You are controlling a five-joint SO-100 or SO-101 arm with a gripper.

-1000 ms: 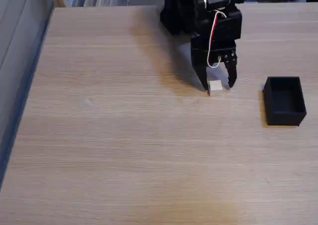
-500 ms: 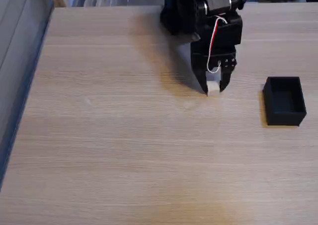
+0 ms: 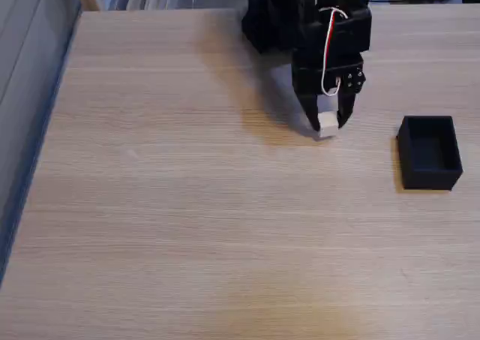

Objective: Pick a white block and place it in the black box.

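**Fixed view: white block gripped and lifted, black box unfilled**

Item 1, gripper (image 3: 328, 124): black two-finger unit on a black arm, with red and white wires running down its front. A second ago the jaws were spread on either side of the block at table level; half a second ago they had drawn together on it. They are now seen clamped on the block and raised a little, with the shadow beneath shifted accordingly.

Item 2, white block (image 3: 327, 122): small plain cube, held between the fingertips, its lower part protruding below them. It appears to be just clear of the wooden table (image 3: 187, 205), though the gap is hard to judge from this angle.

Item 3, black box (image 3: 429, 151): matte, open-topped, standing on the table to the right in this view, well apart from the gripper. Its position is unchanged, and nothing is seen inside it.

Status: the pick is judged complete. Carriage to the right, until the block is over the box opening, and release there are judged still outstanding.
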